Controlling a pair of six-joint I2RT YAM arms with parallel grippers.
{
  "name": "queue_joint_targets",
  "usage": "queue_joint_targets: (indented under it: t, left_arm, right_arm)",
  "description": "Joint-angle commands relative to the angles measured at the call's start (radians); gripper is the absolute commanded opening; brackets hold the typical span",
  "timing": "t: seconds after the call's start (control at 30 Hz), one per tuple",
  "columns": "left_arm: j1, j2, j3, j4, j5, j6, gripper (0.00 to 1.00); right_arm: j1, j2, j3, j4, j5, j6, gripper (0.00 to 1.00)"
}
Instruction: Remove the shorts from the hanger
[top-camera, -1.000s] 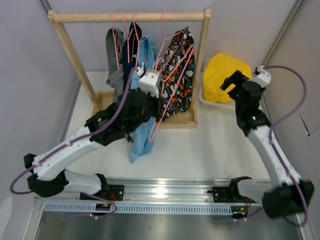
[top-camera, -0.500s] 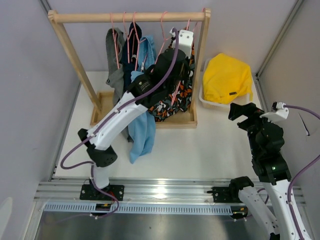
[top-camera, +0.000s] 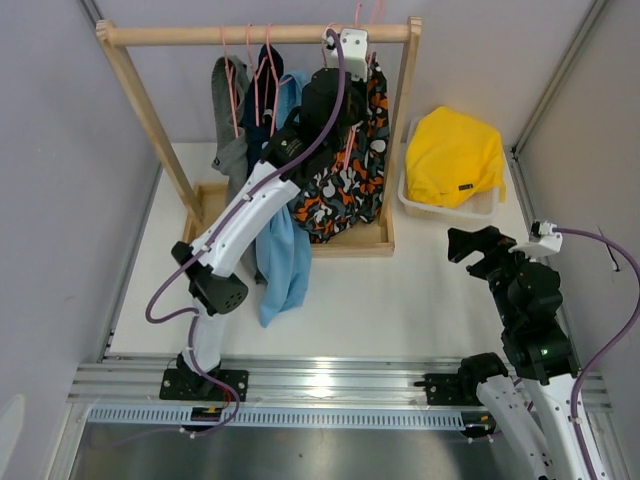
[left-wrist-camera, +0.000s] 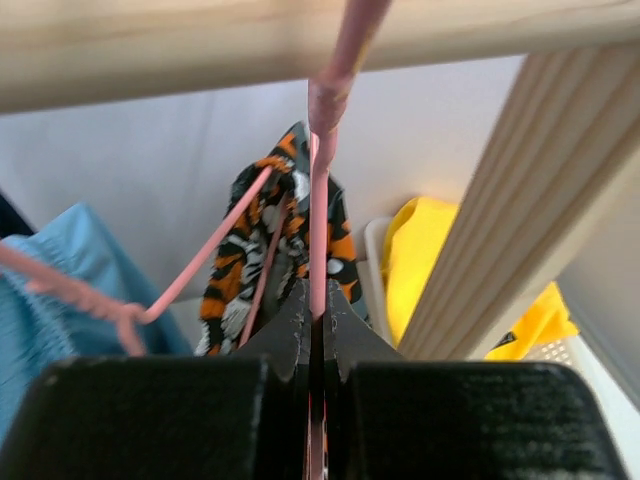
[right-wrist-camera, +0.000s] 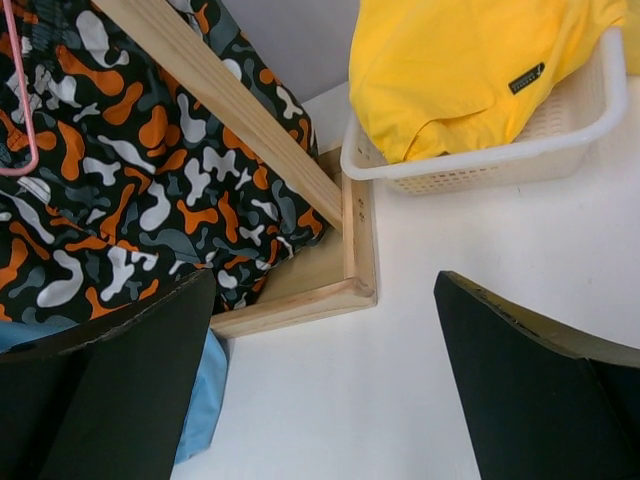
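The shorts are black with orange, white and grey camouflage blotches and hang on a pink hanger in the wooden rack. They also show in the right wrist view. My left gripper is raised just under the top rail, shut on the hanger's neck. From above, the left gripper sits at the rail's right end. The hanger's hook reaches up at the rail; whether it rests on it is hidden. My right gripper is open and empty, high over the table right of the rack.
A white basket holding a yellow cloth stands at the back right. A blue garment, a grey one and a dark one hang on other pink hangers. The rack's wooden base and right post are close.
My left arm has moved from in front of the rack slightly up to the rail, carrying the hanger and shorts with it. My right arm has drawn back from the basket toward the near right.
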Motion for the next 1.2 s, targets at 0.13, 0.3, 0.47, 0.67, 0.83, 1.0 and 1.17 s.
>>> queue_joint_targets:
  t: [0.13,0.3,0.47,0.67,0.83,1.0,1.17]
  left_arm:
    - [-0.002,0.053,0.051,0.136,0.117,-0.017,0.0]
    - [-0.002,0.115,0.05,0.136,0.155,-0.05,0.06]
    - [0.017,0.146,0.053,0.134,0.183,-0.08,0.15]
    - [0.018,0.068,-0.007,0.105,0.203,-0.09,0.3]
    - [-0.022,-0.104,-0.209,0.107,0.195,-0.079,0.68]
    - [-0.087,-0.294,-0.297,0.019,0.187,-0.071,0.96]
    - [-0.116,-0.492,-0.44,-0.015,0.183,-0.065,0.99]
  right_arm:
    - [0.004,-0.019,-0.017,-0.002,-0.038,0.015,0.99]
    - [0.004,-0.017,-0.023,-0.01,-0.047,0.013,0.99]
    - [0.006,-0.025,-0.027,-0.03,-0.061,0.016,1.0]
    - [0.006,-0.024,-0.035,-0.023,-0.074,0.024,1.0]
    - [0.009,-0.013,-0.043,-0.011,-0.088,0.035,0.99]
    - [0.018,-0.013,-0.053,-0.008,-0.093,0.042,0.99]
    - [0.026,-0.017,-0.061,-0.008,-0.085,0.05,0.99]
